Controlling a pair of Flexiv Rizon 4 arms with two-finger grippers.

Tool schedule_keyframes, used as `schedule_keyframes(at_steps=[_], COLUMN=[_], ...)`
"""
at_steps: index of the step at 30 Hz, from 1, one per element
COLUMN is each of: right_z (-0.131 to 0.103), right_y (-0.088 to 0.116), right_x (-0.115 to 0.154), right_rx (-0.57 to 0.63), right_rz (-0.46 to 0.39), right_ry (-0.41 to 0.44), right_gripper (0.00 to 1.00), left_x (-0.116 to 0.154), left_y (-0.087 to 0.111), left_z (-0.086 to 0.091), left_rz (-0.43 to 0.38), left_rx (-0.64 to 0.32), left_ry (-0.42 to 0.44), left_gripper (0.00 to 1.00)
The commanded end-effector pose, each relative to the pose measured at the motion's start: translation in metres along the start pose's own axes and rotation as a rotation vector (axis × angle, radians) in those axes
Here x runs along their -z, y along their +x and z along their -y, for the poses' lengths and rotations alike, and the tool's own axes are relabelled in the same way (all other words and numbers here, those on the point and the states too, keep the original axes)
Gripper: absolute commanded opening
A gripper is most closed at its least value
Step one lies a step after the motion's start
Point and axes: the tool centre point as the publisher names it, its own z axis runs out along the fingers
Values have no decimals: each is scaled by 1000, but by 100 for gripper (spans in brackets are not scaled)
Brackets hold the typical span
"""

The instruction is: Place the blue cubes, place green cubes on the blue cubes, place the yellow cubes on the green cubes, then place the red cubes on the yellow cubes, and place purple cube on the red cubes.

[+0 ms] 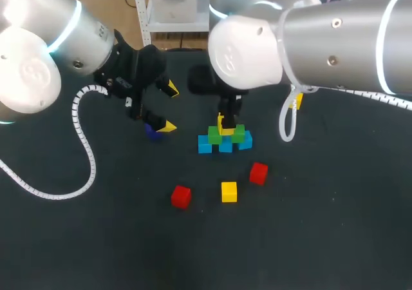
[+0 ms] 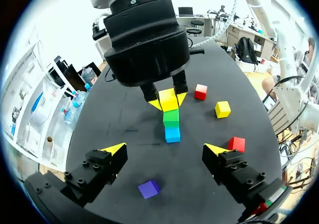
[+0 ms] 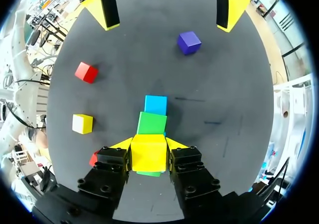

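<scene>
A row of blue cubes (image 1: pixel 225 144) lies mid-table with two green cubes (image 1: pixel 215 135) on top. My right gripper (image 1: pixel 226 122) is shut on a yellow cube (image 3: pixel 148 153) directly over the greens (image 3: pixel 152 123); whether it rests on them is unclear. Ahead of it a blue cube (image 3: pixel 155 104) shows. My left gripper (image 2: pixel 166 150) hangs open left of the stack, over the purple cube (image 2: pixel 149 188), which is not touched. A second yellow cube (image 1: pixel 229 191) and two red cubes (image 1: pixel 181 196) (image 1: pixel 258 173) lie loose nearer the front.
The left arm's white coiled cable (image 1: pixel 84 149) trails over the table's left part. The right arm's white cable loop (image 1: pixel 287 125) hangs just right of the stack. The dark table (image 1: pixel 322 238) has open room at the front and right.
</scene>
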Motion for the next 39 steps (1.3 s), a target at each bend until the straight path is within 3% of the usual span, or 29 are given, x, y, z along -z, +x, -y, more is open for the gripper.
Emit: schedule_keyframes(at_steps=[1, 25, 26, 27, 28, 29, 39], right_z=[-2, -2, -2, -2, -2, -2, -1], right_y=[1, 2, 2, 2, 2, 1, 1], right_x=[-1, -1, -1, -2, -2, -1, 4], right_rx=[0, -8, -7, -7, -7, -9, -17], right_rz=[3, 8, 8, 9, 10, 12, 31], right_ry=[10, 25, 24, 23, 22, 22, 48], right_gripper=[0, 2, 9, 24, 44, 100, 100], left_x=[0, 0, 0, 0, 0, 0, 0], left_y=[2, 2, 2, 2, 2, 2, 2], left_z=[0, 0, 0, 0, 0, 0, 0], left_rz=[6, 6, 6, 6, 6, 6, 6], left_rx=[-3, -3, -3, -3, -3, -3, -3], left_ry=[-1, -1, -1, -1, -1, -1, -1], left_gripper=[100, 100, 100, 100, 100, 100, 100])
